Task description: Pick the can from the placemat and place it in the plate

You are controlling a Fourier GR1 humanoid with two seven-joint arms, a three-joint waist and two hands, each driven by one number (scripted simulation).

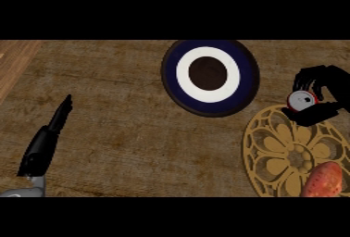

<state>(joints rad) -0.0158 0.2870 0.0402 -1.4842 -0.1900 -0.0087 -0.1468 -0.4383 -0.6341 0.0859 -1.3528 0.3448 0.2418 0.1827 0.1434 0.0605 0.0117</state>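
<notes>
Our right hand (320, 95) curls around the can (301, 100) at the mat's (287, 152) far edge, right of the plate (210, 76). A sweet potato (322, 181) lies on the mat. Our left hand (48, 139) rests straight-fingered at near left.

Black left hand (48, 139) on grey forearm (24, 190); right hand (321, 95) black, slender-fingered.

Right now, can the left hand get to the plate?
Probably yes: the left hand is open, and only bare counter lies between it and the plate.
</notes>
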